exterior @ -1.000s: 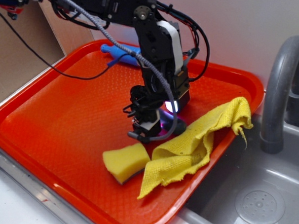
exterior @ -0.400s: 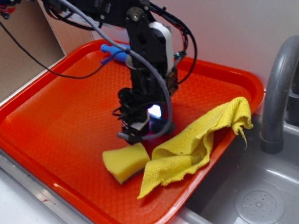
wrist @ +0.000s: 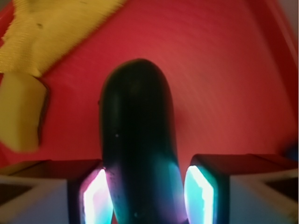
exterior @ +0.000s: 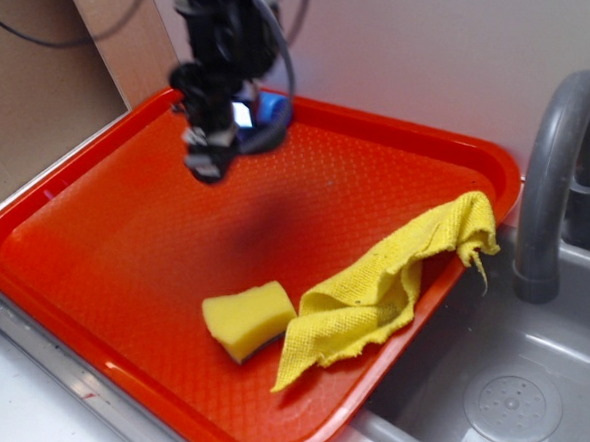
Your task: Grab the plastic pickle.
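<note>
The plastic pickle (wrist: 138,130) is a smooth dark sausage shape standing between my two lit pads in the wrist view. My gripper (wrist: 147,196) is shut on its near end and the far end sticks out over the orange tray (wrist: 224,93). In the exterior view my gripper (exterior: 238,134) is blurred and raised above the tray's far left part. The pickle (exterior: 268,138) shows there as a dark curved shape beside it. A dim shadow lies on the tray below.
A yellow sponge (exterior: 246,319) and a crumpled yellow cloth (exterior: 389,280) lie at the tray's (exterior: 96,243) front right. A blue toy bottle (exterior: 274,108) lies at the back rim behind my gripper. A grey tap (exterior: 557,165) and sink stand to the right.
My gripper has risen from the tray floor beside the cloth and swung to the far left with the pickle in it. Sponge and cloth have not moved.
</note>
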Tool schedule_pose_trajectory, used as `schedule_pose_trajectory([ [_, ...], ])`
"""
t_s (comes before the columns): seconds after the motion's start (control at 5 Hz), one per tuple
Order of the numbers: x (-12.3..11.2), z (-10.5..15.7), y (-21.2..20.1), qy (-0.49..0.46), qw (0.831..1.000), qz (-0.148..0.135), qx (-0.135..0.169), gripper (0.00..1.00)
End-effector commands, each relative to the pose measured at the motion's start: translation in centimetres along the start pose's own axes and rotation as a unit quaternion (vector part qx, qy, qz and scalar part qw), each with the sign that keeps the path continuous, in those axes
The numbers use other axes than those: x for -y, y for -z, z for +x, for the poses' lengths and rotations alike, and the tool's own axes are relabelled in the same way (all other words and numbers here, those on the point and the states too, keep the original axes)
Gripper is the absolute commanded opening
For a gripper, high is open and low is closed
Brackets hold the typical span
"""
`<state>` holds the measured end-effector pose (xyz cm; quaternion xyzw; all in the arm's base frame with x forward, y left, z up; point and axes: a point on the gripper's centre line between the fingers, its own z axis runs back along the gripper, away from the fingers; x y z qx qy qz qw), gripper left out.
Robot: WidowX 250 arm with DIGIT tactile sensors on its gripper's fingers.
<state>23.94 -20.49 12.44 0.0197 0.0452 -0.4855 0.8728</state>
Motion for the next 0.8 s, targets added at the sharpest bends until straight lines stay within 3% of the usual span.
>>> schedule_pose_trajectory([
  [0.0,1.3,-6.5,-9.6,-0.228,0.973,0.036,0.022,0.0],
  [0.2,1.6,-8.7,-11.9,-0.347,0.937,0.023,0.018,0.0],
  [0.4,1.3,-9.4,-12.0,-0.433,0.901,0.031,0.017,0.0],
  [0.6,0.4,-10.0,-10.5,-0.444,0.896,0.003,0.031,0.0],
])
